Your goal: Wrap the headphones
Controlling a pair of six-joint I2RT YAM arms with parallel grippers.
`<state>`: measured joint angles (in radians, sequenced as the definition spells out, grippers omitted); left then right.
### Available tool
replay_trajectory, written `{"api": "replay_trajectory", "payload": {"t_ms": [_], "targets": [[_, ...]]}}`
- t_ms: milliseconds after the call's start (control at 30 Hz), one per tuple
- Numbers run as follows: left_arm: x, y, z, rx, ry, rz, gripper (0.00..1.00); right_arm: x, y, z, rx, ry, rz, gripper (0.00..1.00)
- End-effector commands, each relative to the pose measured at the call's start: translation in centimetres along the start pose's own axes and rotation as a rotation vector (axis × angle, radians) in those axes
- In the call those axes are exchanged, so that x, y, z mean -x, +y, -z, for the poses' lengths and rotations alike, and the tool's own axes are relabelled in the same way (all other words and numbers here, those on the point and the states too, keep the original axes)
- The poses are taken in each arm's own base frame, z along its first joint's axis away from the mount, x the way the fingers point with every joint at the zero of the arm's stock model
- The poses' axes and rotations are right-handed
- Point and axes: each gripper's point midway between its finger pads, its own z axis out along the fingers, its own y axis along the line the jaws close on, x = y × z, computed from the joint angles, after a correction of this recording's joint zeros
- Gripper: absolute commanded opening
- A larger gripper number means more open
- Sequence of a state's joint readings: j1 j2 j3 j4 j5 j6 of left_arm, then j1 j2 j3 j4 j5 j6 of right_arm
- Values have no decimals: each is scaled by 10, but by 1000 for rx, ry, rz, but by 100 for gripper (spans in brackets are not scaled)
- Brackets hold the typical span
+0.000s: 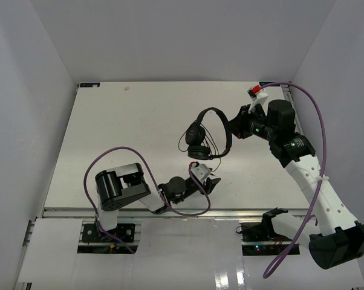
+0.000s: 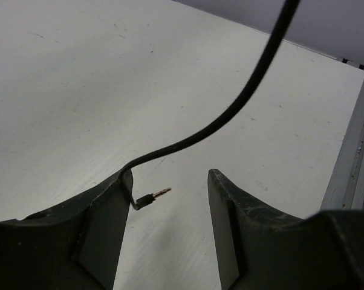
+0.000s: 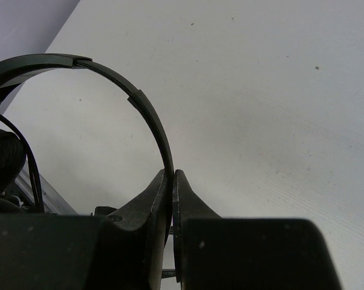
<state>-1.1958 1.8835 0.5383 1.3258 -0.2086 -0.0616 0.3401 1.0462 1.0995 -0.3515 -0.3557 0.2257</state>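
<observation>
Near the front edge of the table (image 1: 127, 121), the left gripper (image 1: 208, 179) reaches toward the far right with its jaws apart. In the left wrist view the gripper (image 2: 170, 176) has the thin black cord (image 2: 230, 115) coming down from above, bending against the tip of one finger (image 2: 112, 199) and running down that finger's inner face, so the plug (image 2: 153, 196) pokes out into the open gap, unclamped. Just beyond this gripper, about mid-table, are the headphones (image 1: 203, 136), with two earcups (image 1: 196, 132) on the left side and the headband (image 1: 221, 124) arching over to the right. Farther right, the right gripper (image 1: 237, 125) is closed tight on that headband; its wrist view shows the fingers (image 3: 158, 193) pinching the thin band (image 3: 109, 75) between them.
</observation>
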Motion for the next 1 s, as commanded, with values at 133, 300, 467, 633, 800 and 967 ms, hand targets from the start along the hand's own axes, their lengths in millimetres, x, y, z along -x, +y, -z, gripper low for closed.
{"api": "replay_trajectory", "payload": {"t_ms": [133, 300, 467, 633, 800, 967], "targets": [[72, 7, -10, 46, -253, 69, 43, 13, 10, 6, 35, -45, 2, 8], [72, 14, -8, 72, -257, 74, 26, 13, 10, 6, 36, -43, 4, 8], [71, 11, -3, 39, -255, 84, 0, 13, 8, 6, 26, -43, 5, 8], [70, 14, 21, 34, -261, 112, 0, 17, 3, 8, 2, -59, 56, 8], [56, 33, 58, 71, -221, 137, 0, 15, 19, 14, 93, -43, 126, 8], [46, 46, 86, 78, -152, 135, 0, 5, 37, 20, 227, -13, 263, 8]]}}
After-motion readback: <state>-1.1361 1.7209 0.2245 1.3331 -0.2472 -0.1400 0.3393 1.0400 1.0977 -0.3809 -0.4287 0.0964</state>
